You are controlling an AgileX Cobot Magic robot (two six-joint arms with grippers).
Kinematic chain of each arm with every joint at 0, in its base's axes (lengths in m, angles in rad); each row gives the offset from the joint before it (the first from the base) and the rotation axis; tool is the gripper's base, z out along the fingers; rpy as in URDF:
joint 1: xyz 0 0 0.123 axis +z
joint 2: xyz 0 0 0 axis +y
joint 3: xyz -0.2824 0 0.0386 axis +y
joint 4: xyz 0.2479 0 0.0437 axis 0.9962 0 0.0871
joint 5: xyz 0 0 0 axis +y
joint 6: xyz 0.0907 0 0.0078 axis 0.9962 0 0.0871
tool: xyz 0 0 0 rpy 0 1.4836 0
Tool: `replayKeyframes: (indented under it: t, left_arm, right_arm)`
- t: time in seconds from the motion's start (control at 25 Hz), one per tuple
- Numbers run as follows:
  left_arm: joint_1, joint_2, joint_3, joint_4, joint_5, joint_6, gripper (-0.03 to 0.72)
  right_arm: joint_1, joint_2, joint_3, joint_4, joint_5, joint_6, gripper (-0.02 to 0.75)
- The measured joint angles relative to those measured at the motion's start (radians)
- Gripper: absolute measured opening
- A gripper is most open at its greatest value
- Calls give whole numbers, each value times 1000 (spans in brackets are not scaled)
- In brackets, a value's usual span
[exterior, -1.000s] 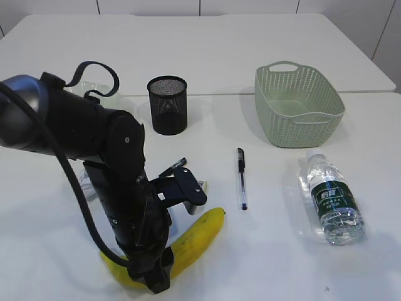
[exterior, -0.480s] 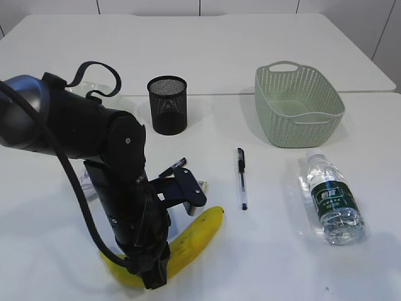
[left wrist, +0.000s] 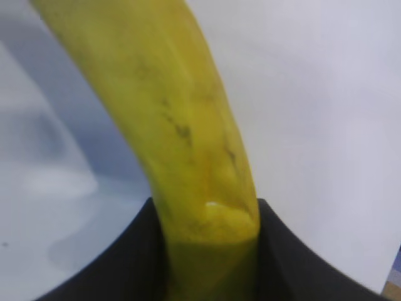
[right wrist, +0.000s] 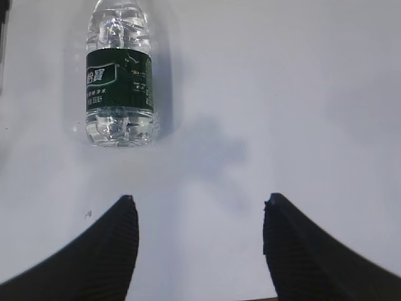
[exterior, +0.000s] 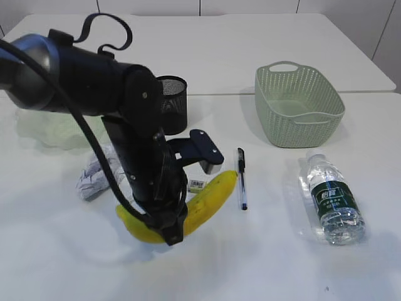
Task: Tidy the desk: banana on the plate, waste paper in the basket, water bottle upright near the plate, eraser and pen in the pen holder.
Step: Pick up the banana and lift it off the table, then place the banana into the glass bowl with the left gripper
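Since a second ago the left arm has risen and swung toward the middle of the desk (exterior: 56, 263), carrying the banana (exterior: 210, 197) up with it; the fruit lay flat on the desk near the front edge then and now hangs clear of it, casting a shadow below. The lift has also uncovered the crumpled waste paper (exterior: 94, 175) and a pale green plate (exterior: 53, 132) at the left.

Nearest the camera, the left claw (exterior: 172, 233) is clamped on the lower part of the banana; the left wrist view shows the peel wedged tight between the dark jaws. To the right, the water bottle (exterior: 330, 200) lies on its side. The right claw (right wrist: 199, 241) hovers over the desk just short of the bottle's base, jaws spread wide and holding nothing.

A little farther back lie the eraser (exterior: 197, 184), just behind the banana, and one pen (exterior: 241, 177), flat on the desk. Beyond them stand the mesh pen holder (exterior: 172, 103), partly hidden by the arm, and the green basket (exterior: 297, 103).

By my reading, nothing is finished. The banana is in transit; paper, bottle, eraser and pens are all untouched.

Count: one banana, one paper wad, one bottle, one eraser, two pens, one plate, one holder, one basket.
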Motion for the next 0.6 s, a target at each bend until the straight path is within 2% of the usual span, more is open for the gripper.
replayKeyframes:
  t: [0.24,0.6]
  left_arm:
    - [34,-27,-134,126,62,-121,241]
    - [232,-139,-196,146,85,-160,241]
  right_arm:
    - [0,0,0,-2,-10,0,465]
    - [0,0,0,-4,-37,0,465]
